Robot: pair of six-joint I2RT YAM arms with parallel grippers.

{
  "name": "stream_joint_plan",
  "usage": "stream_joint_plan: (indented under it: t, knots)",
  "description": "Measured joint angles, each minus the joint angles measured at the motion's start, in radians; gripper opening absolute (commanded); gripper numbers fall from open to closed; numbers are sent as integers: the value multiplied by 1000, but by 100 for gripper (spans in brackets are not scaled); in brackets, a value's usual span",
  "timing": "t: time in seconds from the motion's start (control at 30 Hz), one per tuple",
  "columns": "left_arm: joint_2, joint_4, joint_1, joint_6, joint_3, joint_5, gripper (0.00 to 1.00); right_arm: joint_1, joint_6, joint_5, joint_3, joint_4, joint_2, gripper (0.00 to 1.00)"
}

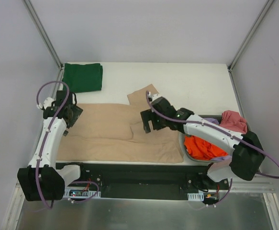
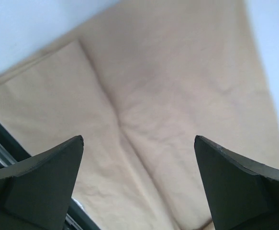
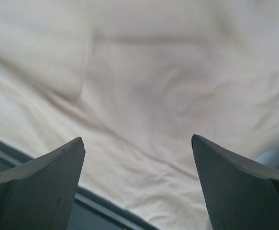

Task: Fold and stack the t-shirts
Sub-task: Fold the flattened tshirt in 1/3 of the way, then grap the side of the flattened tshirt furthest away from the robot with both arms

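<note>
Dark fingers [image 2: 39, 187] of the left gripper [image 2: 139, 139] fill the lower corners of the left wrist view. They stand wide apart with nothing between them, and only the beige shirt [image 2: 168, 96] shows in the gap. The right wrist view is much the same: the right gripper [image 3: 138, 139] has its fingers [image 3: 39, 187] spread wide and holds nothing, with the beige shirt [image 3: 144, 86] lying below it in soft creases.

From above, the beige shirt [image 1: 110, 132] lies spread flat on the white table [image 1: 192, 86], and one sleeve sticks out from its far edge. A layer of its cloth looks doubled over on the left part and ends in a clear edge near the shirt's middle. The left gripper [image 1: 71, 114] sits at the shirt's left edge, near the far corner. It does not touch the cloth. The right gripper [image 1: 149, 125] hangs over the shirt to the right of its middle, just on the near side of that sleeve.

Beyond the beige shirt's far left corner, apart from it, the dark green shirt [image 1: 83, 77] lies folded into a neat rectangle. Against the beige shirt's right edge stands a grey tub [image 1: 181, 143]. It holds a crumpled orange-red shirt [image 1: 201, 147], with a pink shirt [image 1: 232, 120] bunched over the tub's far right rim. A bit of lilac shirt [image 1: 211, 121] shows beside the pink one. The right arm reaches across above the tub and hides part of it.
</note>
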Motion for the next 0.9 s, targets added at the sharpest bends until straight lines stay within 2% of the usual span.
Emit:
stream_joint_plan:
  t: [0.1,0.27,0.53,0.73,0.9]
  knots:
    - [69,3,0,29,137,-24,99,-103,-25,2,91,3,-4,96]
    - [335,13,6,90,352,-48,99,-234,-69,-18,249,1,65,96]
    - [760,15,56,169,624,-62,94,-378,-154,-124,553,8,413,96]
    - [932,16,113,201,784,-63,84,-442,-191,-173,764,11,635,96]
    - [1062,-1,131,212,929,-85,78,-477,-208,-207,863,26,748,96]
